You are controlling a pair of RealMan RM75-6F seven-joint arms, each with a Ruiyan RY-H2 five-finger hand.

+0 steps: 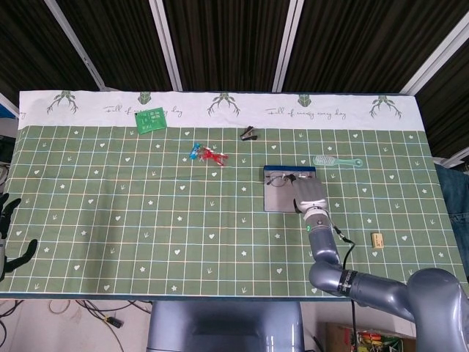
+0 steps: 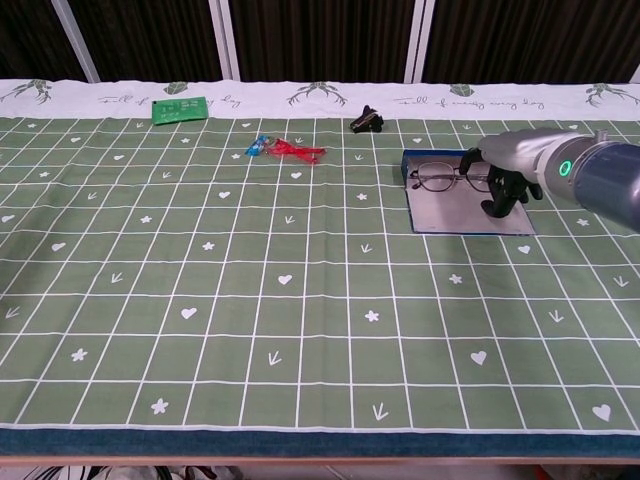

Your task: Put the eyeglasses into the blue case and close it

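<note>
The blue case (image 1: 282,201) (image 2: 455,213) lies open and flat on the green cloth, right of centre, showing its grey inside. The thin-framed eyeglasses (image 1: 279,178) (image 2: 434,180) sit over the far part of the case. My right hand (image 1: 310,193) (image 2: 503,178) is at their right end, fingers curled down around that end of the frame. My left hand (image 1: 9,229) shows only in the head view, at the far left edge beside the table, fingers apart and holding nothing.
A green circuit board (image 1: 151,119) (image 2: 180,108) lies at the back left. A red and blue item (image 1: 209,155) (image 2: 285,149) and a black clip (image 1: 249,133) (image 2: 367,120) lie behind the case. A teal hairbrush (image 1: 335,160) and a small tan block (image 1: 377,240) lie to the right.
</note>
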